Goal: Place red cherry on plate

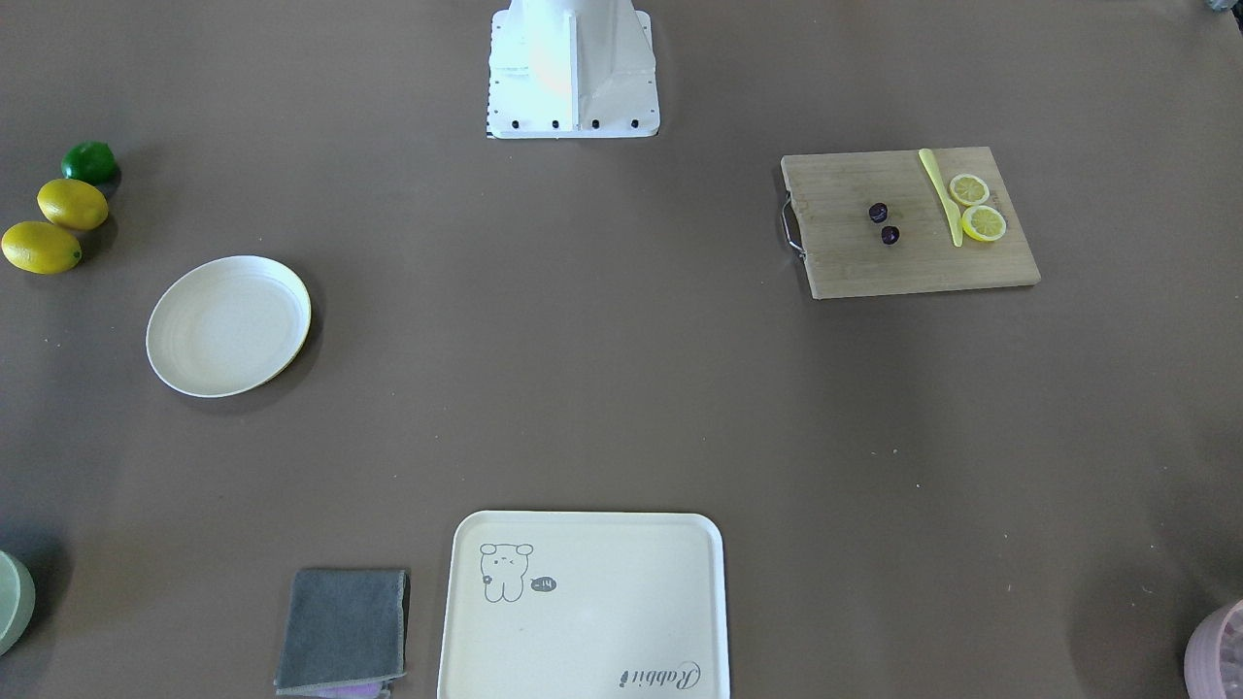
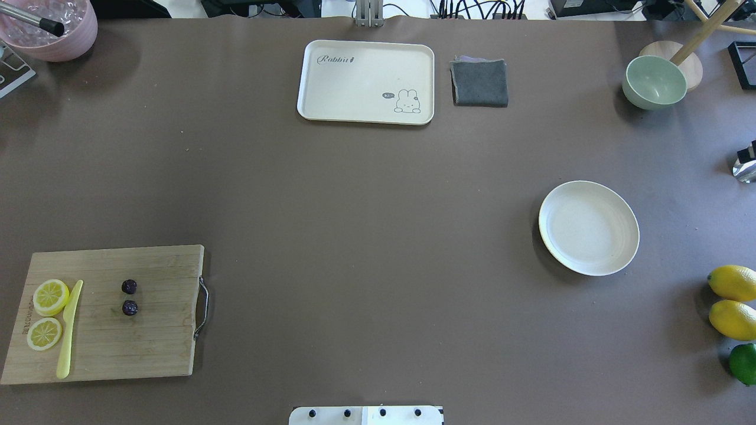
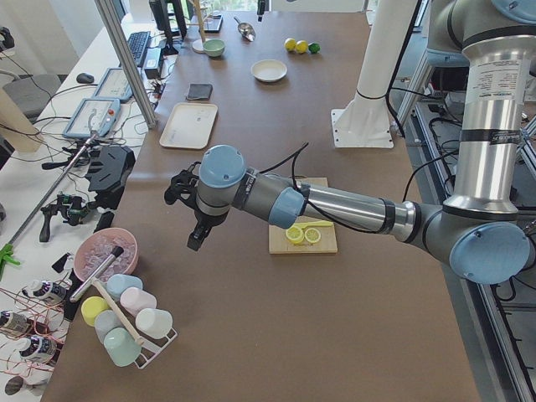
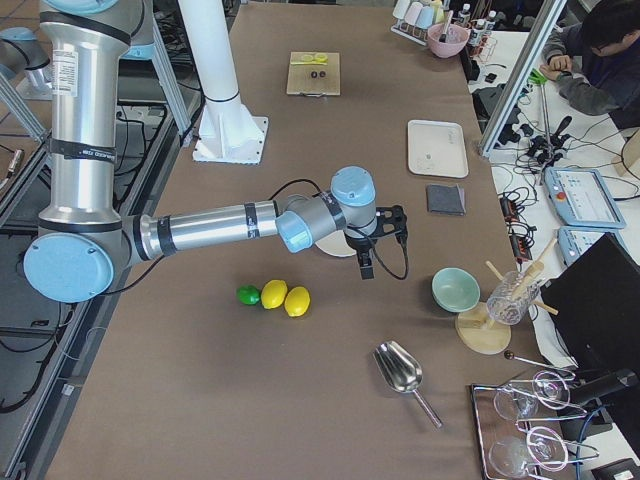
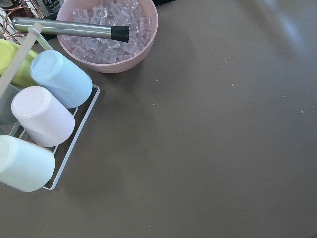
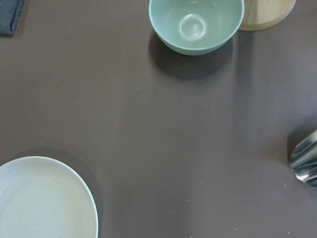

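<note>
The red cherry point(image 1: 884, 223) is a pair of tiny dark maroon fruits lying on a wooden cutting board point(image 1: 855, 262), seen from overhead as the cherry point(image 2: 129, 297) on the board's middle. The round cream plate point(image 2: 589, 228) sits empty on the far side of the table, also as the plate point(image 1: 228, 325); its rim, the plate point(image 6: 39, 198), fills the right wrist view's lower left. My left gripper point(image 3: 197, 236) hangs above bare table beyond the board. Past the plate, my right gripper point(image 4: 364, 268) hovers. Both show only in side views, and both are open.
Two lemon slices point(image 2: 47, 313) and a yellow knife point(image 2: 69, 330) share the board. A cream tray point(image 2: 366, 82), grey cloth point(image 2: 479, 82), green bowl point(image 2: 654, 81), two lemons point(image 2: 732, 301), a lime point(image 2: 744, 363), a pink ice bowl point(image 5: 109, 34) and a cup rack point(image 5: 39, 114) stand around.
</note>
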### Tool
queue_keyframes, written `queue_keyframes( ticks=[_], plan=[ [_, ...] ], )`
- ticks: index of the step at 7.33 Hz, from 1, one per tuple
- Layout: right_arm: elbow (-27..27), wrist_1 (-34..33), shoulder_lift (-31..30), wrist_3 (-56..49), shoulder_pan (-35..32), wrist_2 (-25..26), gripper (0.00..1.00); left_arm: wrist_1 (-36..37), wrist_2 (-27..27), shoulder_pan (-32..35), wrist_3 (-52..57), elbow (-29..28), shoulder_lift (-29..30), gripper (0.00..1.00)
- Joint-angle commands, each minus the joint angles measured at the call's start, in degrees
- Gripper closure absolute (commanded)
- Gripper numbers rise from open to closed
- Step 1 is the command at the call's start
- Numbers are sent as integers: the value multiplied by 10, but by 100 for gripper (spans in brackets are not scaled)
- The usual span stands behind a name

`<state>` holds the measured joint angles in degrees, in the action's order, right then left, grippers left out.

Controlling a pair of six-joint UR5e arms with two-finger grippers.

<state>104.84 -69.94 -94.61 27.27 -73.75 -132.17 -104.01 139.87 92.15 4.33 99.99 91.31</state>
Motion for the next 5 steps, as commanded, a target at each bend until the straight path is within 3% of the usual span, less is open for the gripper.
queue_keyframes(
  ticks=[1, 3, 5],
  plan=[
    [-2, 3, 21, 111, 85, 45, 0, -5, -4, -18, -1, -3, 4, 2],
    [-39, 109, 22, 229, 188, 105, 2, -5, -4, -25, -2, -1, 5, 2],
    [-82, 194, 16, 253, 214, 107, 6, -6, -4, -25, -2, -2, 5, 2]
  ],
)
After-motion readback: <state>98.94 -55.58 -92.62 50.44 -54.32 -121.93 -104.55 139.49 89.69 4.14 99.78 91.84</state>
